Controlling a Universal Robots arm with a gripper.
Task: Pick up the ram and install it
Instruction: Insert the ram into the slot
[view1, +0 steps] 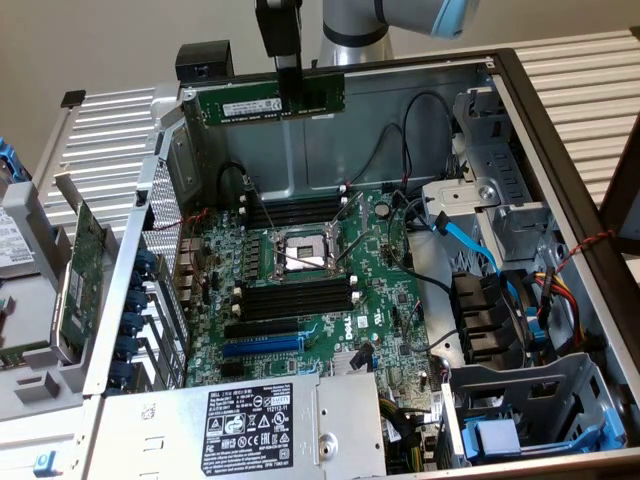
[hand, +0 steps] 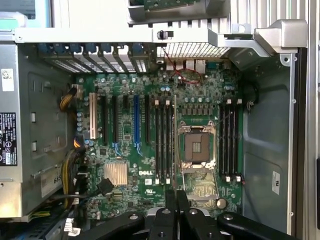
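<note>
The long narrow green ram stick (view1: 240, 105) is being gripped by the nearly closed black gripper (view1: 288, 95) above the green motherboard's (view1: 385, 290) edge, and is best being kept level and parallel with the black memory slots (view1: 300, 297), its 2 ends being lowered together.
</note>
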